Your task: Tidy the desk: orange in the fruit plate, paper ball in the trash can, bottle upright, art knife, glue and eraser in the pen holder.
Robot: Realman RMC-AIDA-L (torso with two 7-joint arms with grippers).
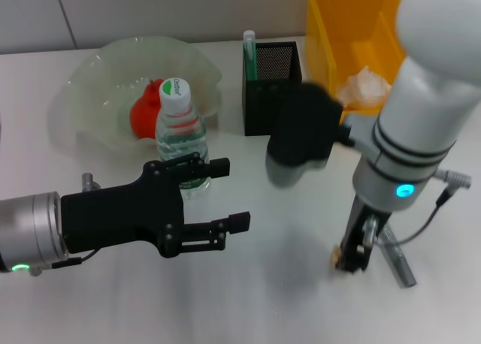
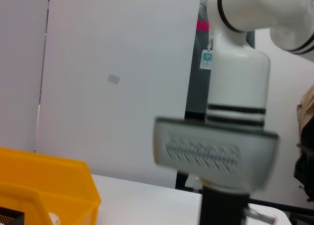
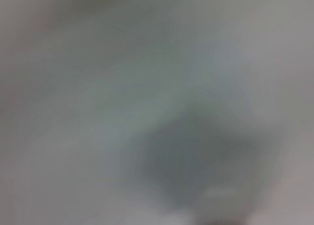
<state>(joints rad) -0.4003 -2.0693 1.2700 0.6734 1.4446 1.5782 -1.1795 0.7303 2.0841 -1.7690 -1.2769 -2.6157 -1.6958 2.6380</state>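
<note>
The bottle [image 1: 180,130] stands upright in front of the fruit plate [image 1: 90,81], which holds the orange [image 1: 146,110]. My left gripper [image 1: 234,194] is open and empty, just in front of the bottle and not touching it. The glue [image 1: 249,52] stands in the pen holder [image 1: 272,89]. The paper ball [image 1: 367,85] lies in the trash can [image 1: 349,21]. My right gripper [image 1: 355,255] points straight down at the table, with a small tan bit, probably the eraser [image 1: 336,254], at its tip. A grey metal rod [image 1: 398,265], the art knife, lies beside it. The right wrist view shows only blur.
The right arm's white forearm [image 1: 421,119] and black wrist block [image 1: 304,130] hang over the table in front of the pen holder and trash can. The left wrist view shows that arm [image 2: 235,87] and the trash can's corner [image 2: 49,181].
</note>
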